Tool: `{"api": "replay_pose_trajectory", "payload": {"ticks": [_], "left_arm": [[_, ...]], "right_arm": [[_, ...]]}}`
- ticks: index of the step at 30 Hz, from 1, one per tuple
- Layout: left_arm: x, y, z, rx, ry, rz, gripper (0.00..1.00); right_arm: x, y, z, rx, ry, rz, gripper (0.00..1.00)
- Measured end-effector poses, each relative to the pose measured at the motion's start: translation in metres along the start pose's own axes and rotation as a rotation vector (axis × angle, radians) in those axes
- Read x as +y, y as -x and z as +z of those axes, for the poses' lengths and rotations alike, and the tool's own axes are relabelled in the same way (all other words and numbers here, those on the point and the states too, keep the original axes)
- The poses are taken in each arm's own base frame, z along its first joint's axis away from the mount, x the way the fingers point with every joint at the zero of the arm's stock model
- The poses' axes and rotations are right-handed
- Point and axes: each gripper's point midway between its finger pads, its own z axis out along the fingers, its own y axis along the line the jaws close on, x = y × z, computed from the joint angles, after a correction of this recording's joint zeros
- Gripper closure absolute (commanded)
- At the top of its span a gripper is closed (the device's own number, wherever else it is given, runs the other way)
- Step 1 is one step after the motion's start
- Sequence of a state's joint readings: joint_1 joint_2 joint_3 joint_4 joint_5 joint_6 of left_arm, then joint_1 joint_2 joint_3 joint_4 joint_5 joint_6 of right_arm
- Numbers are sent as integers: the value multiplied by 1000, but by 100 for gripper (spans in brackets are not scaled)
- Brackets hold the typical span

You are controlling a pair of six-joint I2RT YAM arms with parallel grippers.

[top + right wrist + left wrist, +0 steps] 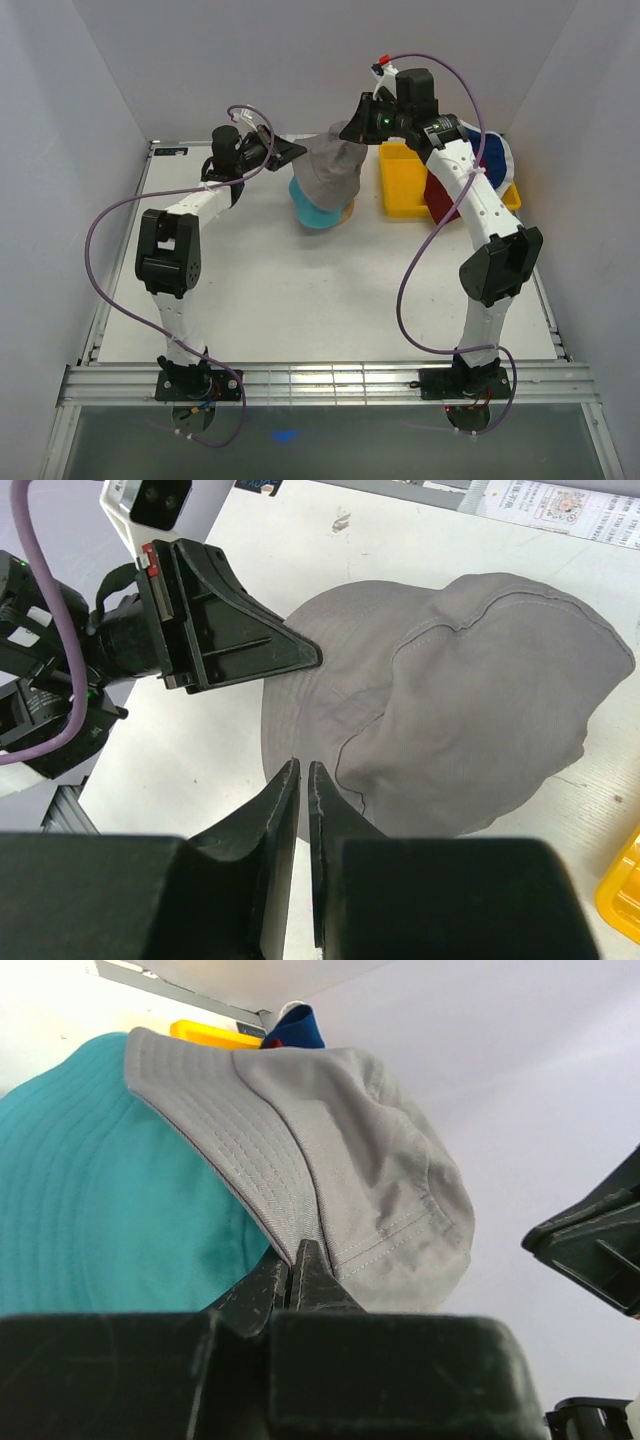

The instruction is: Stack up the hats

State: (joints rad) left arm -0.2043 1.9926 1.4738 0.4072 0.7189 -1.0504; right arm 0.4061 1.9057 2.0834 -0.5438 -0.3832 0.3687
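Observation:
A grey hat (335, 168) hangs from my left gripper, just above a teal hat (312, 212) at the back middle of the table. My left gripper (299, 151) is shut on the grey hat's brim at its left side; in the left wrist view (297, 1252) the jaws pinch the brim, with the teal hat (100, 1200) right under it. My right gripper (352, 131) is nearly shut but holds nothing, and the grey hat (450, 710) is beyond its tips. A dark red hat (441, 196) and a navy blue hat (496, 160) lie at the right.
A yellow tray (405, 180) stands right of the teal hat, partly under the red and blue hats. A bit of the wooden stand (347, 211) shows under the teal hat. White walls close in the back and sides. The left gripper's body (220, 625) is near my right fingers.

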Motion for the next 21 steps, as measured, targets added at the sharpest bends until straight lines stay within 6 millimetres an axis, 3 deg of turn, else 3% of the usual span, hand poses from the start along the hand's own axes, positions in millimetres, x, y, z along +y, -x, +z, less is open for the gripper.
{"api": "replay_pose_trajectory", "payload": {"ticks": [9, 16, 21], "left_arm": [[21, -5, -18, -48, 0, -24, 100], [34, -9, -25, -62, 6, -41, 100], [46, -14, -30, -61, 28, -62, 100]], "right_arm": [[15, -7, 7, 11, 14, -51, 77], [0, -6, 9, 2, -44, -60, 60], [-25, -14, 9, 19, -102, -39, 54]]}}
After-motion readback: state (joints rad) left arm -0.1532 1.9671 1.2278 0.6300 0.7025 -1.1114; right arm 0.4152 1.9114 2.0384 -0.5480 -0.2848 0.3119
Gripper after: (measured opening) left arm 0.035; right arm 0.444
